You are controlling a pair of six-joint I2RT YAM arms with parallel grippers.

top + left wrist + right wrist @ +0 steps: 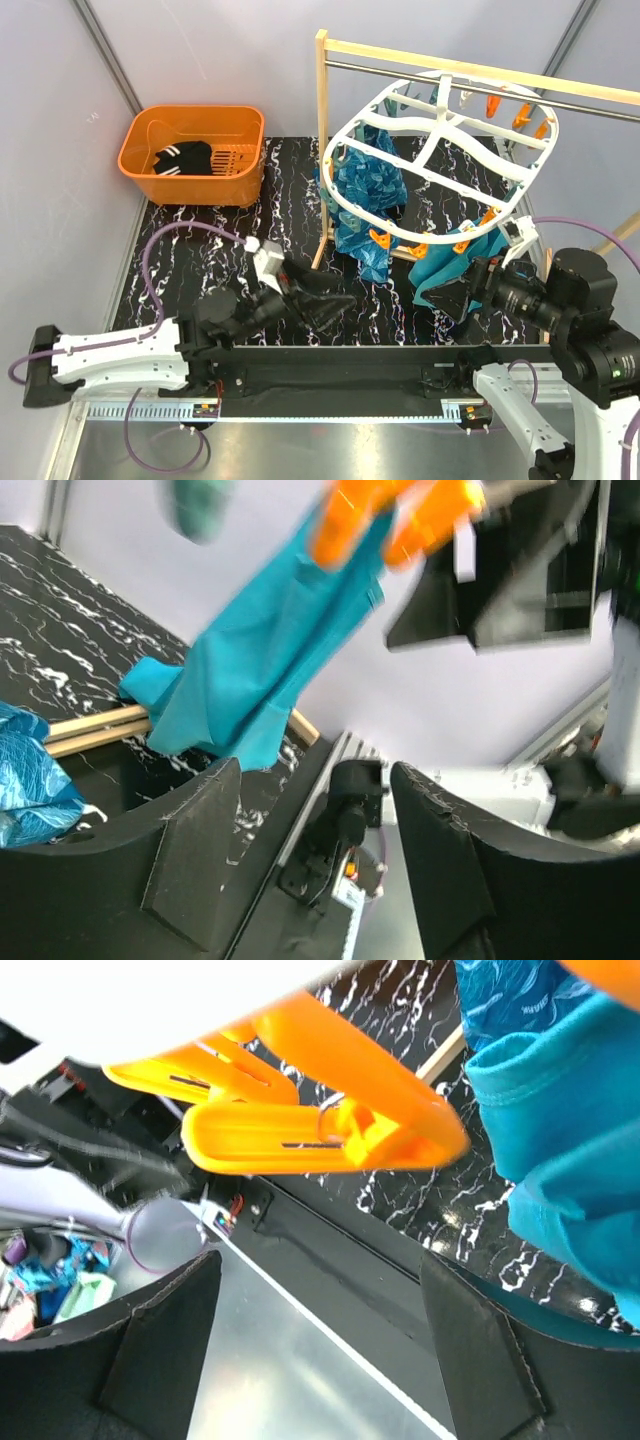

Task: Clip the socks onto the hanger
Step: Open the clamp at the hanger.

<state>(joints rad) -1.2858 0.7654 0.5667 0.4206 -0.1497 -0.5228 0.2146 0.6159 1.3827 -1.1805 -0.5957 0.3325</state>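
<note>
Partly open, my left hand [312, 780], my right hand [320, 1270] spread wide near an orange clip [330, 1140], black white-striped socks [185, 157] in basket [190, 188], white oval hanger [400, 235].

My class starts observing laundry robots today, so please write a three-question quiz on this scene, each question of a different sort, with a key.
1. True or false: the socks lie in the orange basket.
2. Multiple choice: which hangs nearest the right claw? A. blue patterned cloth; B. teal cloth; C. white towel.
3. Fill in: the left claw stands partly open and holds ____.
Key: 1 true; 2 B; 3 nothing.
</note>
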